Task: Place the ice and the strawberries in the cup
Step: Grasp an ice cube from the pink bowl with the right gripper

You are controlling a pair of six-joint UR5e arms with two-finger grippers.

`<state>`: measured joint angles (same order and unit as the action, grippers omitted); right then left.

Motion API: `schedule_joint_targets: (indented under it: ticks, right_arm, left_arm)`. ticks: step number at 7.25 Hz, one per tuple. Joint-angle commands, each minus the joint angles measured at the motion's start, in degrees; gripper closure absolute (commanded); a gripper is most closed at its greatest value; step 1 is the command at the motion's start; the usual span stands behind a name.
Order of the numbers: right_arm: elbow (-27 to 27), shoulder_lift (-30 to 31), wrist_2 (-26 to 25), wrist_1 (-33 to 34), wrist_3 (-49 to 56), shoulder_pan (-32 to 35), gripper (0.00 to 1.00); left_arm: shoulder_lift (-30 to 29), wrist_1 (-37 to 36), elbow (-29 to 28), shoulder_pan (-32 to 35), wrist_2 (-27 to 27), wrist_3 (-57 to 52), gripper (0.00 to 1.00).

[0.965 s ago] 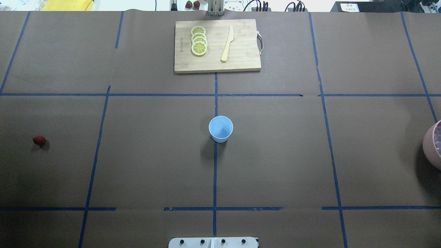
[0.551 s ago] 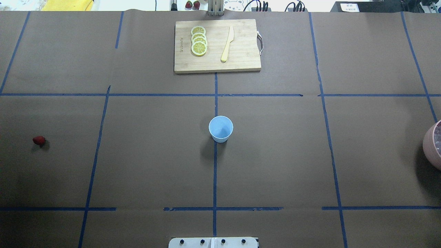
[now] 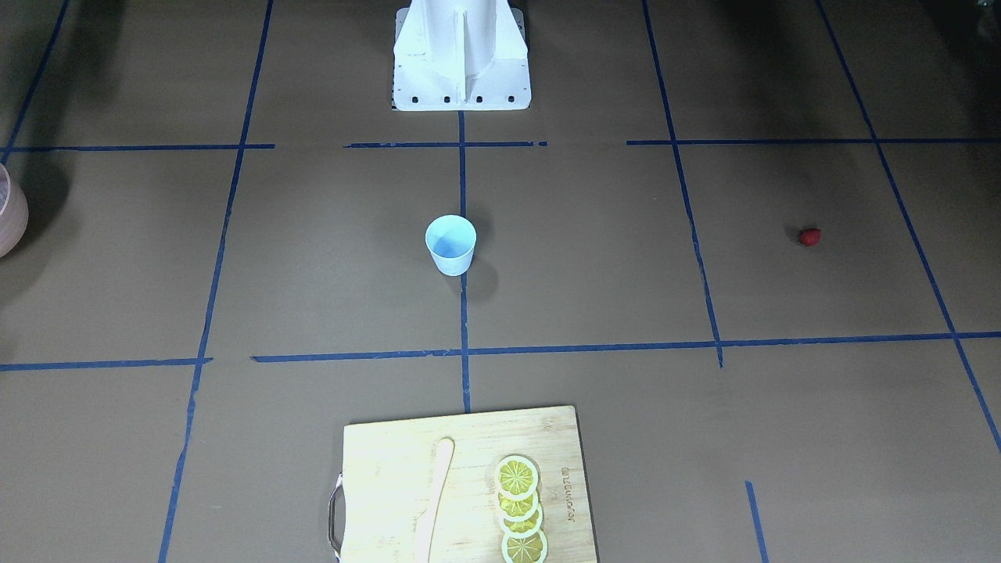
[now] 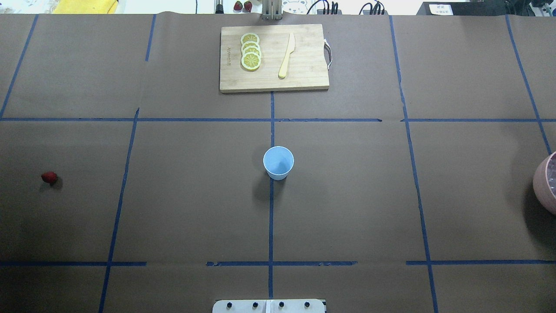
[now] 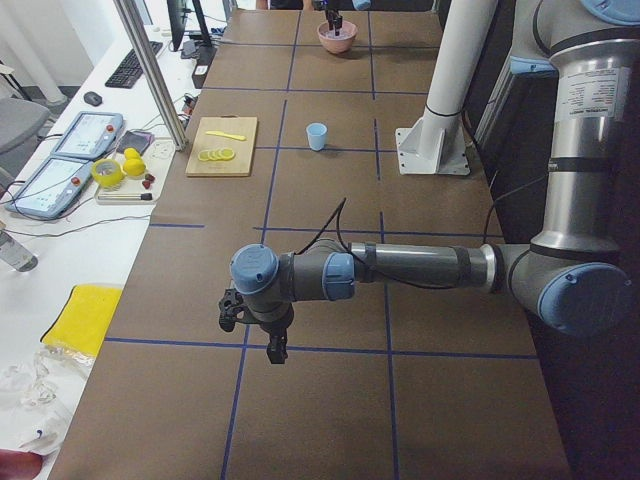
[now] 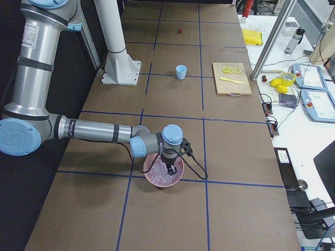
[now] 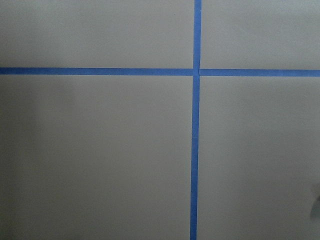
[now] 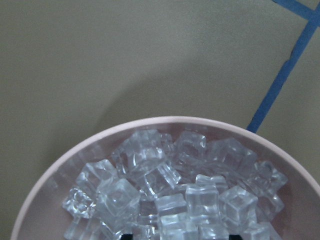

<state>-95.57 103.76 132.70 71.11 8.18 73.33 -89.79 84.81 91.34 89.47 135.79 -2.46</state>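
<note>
Red strawberry lies near the bench's left edge, pale-blue cup mid-bench; the pink bowl of ice is cut off at the right edge. The left hand is open and the right hand is part open.

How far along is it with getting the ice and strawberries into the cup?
Nothing looks done: the cup looks empty. In hand: the right end effector is at the pink bowl, over the ice; it grips no cube yet. To do: carry ice to the cup, then fetch the strawberry, lying on the table far to the robot's left; the left end effector hangs above the table.
</note>
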Motion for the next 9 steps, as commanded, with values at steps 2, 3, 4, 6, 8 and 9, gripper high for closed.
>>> schedule_joint_targets:
  ticks: [2, 3, 4, 6, 8, 9]
  right_arm:
    - [-0.14, 0.04, 0.19, -0.01, -0.01, -0.03, 0.33]
    - [-0.14, 0.04, 0.19, -0.01, -0.01, -0.03, 0.34]
    - [-0.32, -0.04, 0.19, -0.01, -0.01, -0.03, 0.35]
    - [-0.58, 0.13, 0.19, 0.08, -0.01, -0.03, 0.42]
    - [-0.58, 0.22, 0.19, 0.08, 0.08, -0.03, 0.43]
    - [-0.58, 0.31, 0.19, 0.08, 0.08, -0.03, 0.43]
  left_arm:
    - [-0.03, 0.00, -0.02, 0.00, 0.00, 0.09, 0.00]
    - [-0.03, 0.00, -0.02, 0.00, 0.00, 0.09, 0.00]
    - [-0.03, 0.00, -0.02, 0.00, 0.00, 0.00, 0.00]
    - [-0.03, -0.09, -0.02, 0.00, 0.00, 0.00, 0.00]
    - [-0.03, -0.09, -0.11, 0.00, 0.00, 0.09, 0.00]
    - [-0.03, -0.09, -0.11, 0.00, 0.00, 0.09, 0.00]
